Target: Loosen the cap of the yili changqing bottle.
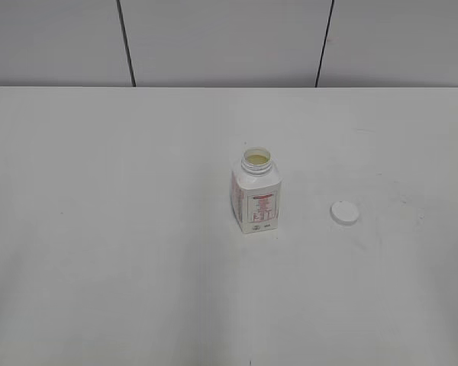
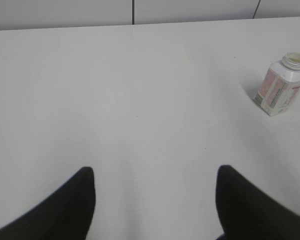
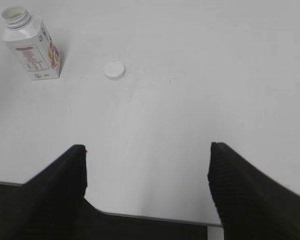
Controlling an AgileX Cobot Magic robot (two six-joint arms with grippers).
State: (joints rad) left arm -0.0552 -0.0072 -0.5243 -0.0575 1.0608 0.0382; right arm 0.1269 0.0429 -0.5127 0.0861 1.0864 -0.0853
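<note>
The yili changqing bottle (image 1: 256, 194) stands upright mid-table, white with red print, its neck open and uncapped. It also shows in the left wrist view (image 2: 282, 84) and in the right wrist view (image 3: 31, 44). The white cap (image 1: 344, 213) lies flat on the table to the bottle's right, apart from it; it shows in the right wrist view too (image 3: 114, 70). My left gripper (image 2: 154, 172) is open and empty, well back from the bottle. My right gripper (image 3: 146, 149) is open and empty, over the table's near edge. Neither gripper shows in the exterior view.
The white table (image 1: 99, 229) runs back to a grey panelled wall (image 1: 214, 38). The table's near edge (image 3: 155, 219) shows in the right wrist view, with dark space below it.
</note>
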